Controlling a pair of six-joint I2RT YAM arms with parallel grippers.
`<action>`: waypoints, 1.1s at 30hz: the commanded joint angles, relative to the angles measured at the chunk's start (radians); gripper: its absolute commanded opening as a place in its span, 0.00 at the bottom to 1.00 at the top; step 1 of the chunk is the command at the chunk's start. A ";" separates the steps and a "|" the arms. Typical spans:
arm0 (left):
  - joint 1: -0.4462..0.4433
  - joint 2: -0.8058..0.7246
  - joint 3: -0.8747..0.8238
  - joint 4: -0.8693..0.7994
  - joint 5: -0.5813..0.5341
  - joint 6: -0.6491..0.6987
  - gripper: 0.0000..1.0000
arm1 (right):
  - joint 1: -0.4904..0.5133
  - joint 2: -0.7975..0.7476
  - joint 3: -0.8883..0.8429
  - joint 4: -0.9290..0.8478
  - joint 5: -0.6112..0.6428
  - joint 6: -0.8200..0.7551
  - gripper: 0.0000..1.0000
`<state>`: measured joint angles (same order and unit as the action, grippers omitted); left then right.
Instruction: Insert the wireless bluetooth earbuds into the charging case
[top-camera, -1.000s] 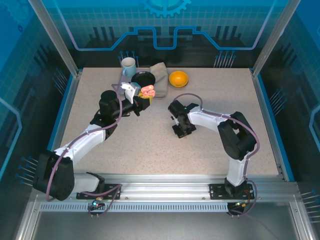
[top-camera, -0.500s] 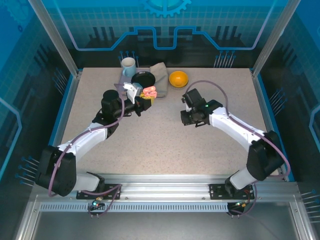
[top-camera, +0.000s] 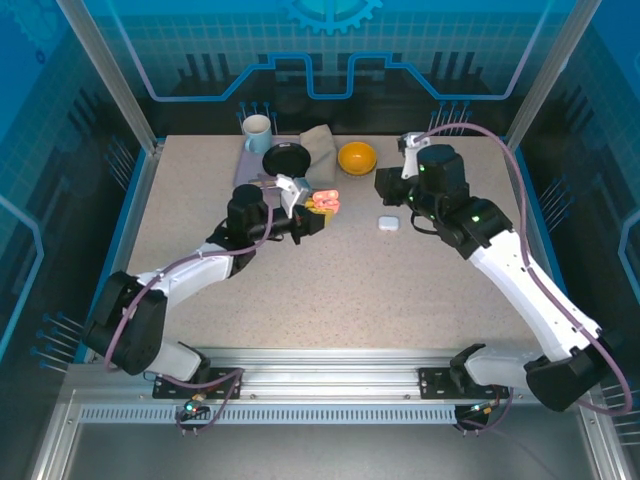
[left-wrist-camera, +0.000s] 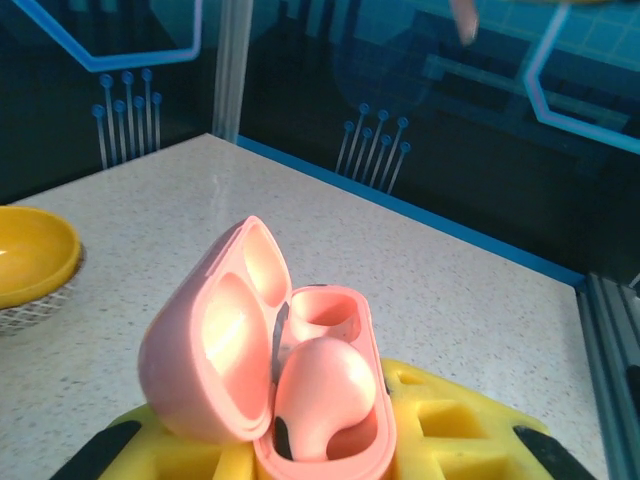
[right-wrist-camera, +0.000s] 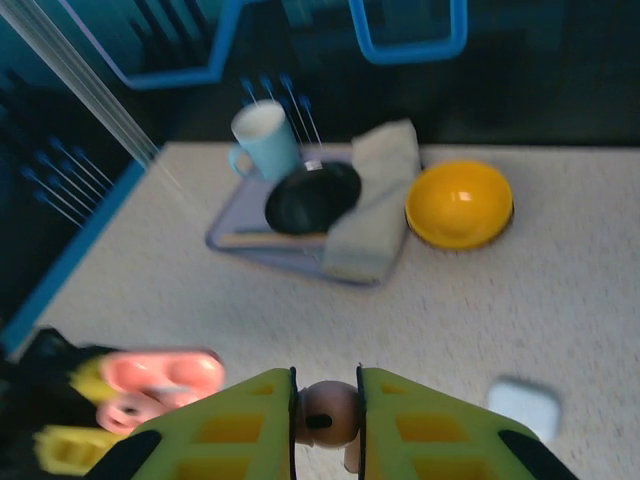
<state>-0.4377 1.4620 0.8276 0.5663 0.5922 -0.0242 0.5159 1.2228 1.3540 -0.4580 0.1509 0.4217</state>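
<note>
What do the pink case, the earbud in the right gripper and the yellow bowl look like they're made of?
Pink case: smooth moulded plastic with a satin gloss, going by the soft highlights on the open lid.
Earbud: probably the same salmon plastic, though the picture is blurred here.
Yellow bowl: glossy, with bright glare inside. It could be plastic or glazed ceramic; the look leaves it open.

- The pink charging case (left-wrist-camera: 215, 360) is a glossy salmon pebble. It stands open with its lid swung to the left, and the yellow fingers of the left gripper (top-camera: 318, 208) clamp its base.
- The first earbud (left-wrist-camera: 318, 398), salmon-pink, sits in the nearer of that case's two wells with its rounded head up.
- The second earbud (right-wrist-camera: 328, 412), also salmon-pink, is pinched between the yellow fingers of the right gripper (right-wrist-camera: 327, 398). A dark spot on it faces the wrist camera.
- The white case (top-camera: 388, 223) lies shut and flat on the table (top-camera: 300, 290), apart from the pink one.
</note>
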 joint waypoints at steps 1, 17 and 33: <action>-0.032 0.024 0.074 0.050 0.026 0.021 0.00 | -0.011 -0.037 -0.001 0.136 -0.028 -0.030 0.20; -0.107 0.161 0.314 0.104 -0.046 -0.060 0.00 | -0.011 -0.145 -0.221 0.478 -0.130 -0.107 0.20; -0.133 0.176 0.376 0.075 -0.030 -0.071 0.00 | -0.023 -0.119 -0.248 0.529 -0.122 -0.047 0.19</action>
<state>-0.5568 1.6234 1.1591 0.6262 0.5541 -0.0807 0.5121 1.1034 1.1179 0.0265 0.0399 0.3515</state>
